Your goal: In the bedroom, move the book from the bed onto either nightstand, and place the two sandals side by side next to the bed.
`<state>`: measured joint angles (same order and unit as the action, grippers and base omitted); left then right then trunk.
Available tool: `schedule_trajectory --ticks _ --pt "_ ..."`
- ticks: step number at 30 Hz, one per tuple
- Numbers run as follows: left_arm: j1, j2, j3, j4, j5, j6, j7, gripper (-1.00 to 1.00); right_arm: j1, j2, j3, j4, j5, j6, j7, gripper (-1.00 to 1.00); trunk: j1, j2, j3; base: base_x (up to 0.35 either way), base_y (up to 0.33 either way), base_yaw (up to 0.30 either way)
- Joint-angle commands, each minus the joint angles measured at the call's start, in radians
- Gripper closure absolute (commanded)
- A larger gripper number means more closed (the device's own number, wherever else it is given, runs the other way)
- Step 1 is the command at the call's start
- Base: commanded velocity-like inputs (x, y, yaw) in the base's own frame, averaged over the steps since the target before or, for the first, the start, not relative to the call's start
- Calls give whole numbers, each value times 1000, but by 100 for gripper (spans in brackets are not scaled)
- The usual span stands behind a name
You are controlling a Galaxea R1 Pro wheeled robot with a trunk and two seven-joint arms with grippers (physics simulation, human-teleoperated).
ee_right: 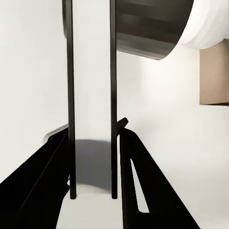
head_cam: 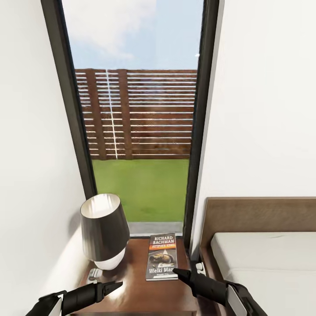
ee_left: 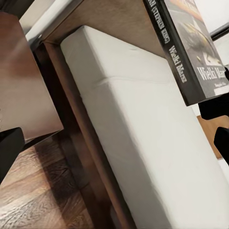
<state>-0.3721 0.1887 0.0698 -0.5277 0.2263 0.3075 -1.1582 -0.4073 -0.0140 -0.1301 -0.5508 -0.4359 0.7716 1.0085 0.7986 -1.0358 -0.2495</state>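
Observation:
The book (head_cam: 161, 256) is held in my right gripper above the dark brown nightstand (head_cam: 136, 292), cover up, beside the bed (head_cam: 263, 259). My right gripper (head_cam: 177, 273) is at the book's near right corner. In the right wrist view it (ee_right: 91, 130) is closed, with the book between its fingers (ee_right: 43, 181). My left gripper (head_cam: 117, 286) hovers over the nightstand's front, pointing toward the book, and looks open. The left wrist view shows the book (ee_left: 186, 52) at an angle against the white mattress (ee_left: 143, 143). The sandals are out of view.
A lamp (head_cam: 104, 232) with a dark shade stands on the nightstand's left half, close to my left arm. Behind it is the tall dark-framed window (head_cam: 136, 131), with white wall on both sides. Wood-plank floor (ee_left: 43, 195) runs between nightstand and bed frame.

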Motion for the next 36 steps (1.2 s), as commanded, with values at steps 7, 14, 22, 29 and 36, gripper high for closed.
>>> schedule_trajectory --ticks 7,14,22,29,36 --pt "-1 0 1 0 4 10 -3 -100 -1 0 -2 0 -1 6 2 100 27 -50 -23 0 0 0" --pt "-1 0 1 0 4 10 -3 -100 -1 0 -2 0 -1 5 2 100 54 -99 -45 0 0 0" --pt "-1 0 1 0 4 10 -3 -100 -1 0 -2 0 -1 5 2 100 85 -155 -70 0 0 0" --pt "-1 0 1 0 4 10 -3 -100 -1 0 -2 0 -1 4 2 100 111 -204 -92 0 0 0" --pt "-1 0 1 0 4 10 -3 -100 -1 0 -2 0 -1 3 2 100 138 -253 -114 0 0 0"
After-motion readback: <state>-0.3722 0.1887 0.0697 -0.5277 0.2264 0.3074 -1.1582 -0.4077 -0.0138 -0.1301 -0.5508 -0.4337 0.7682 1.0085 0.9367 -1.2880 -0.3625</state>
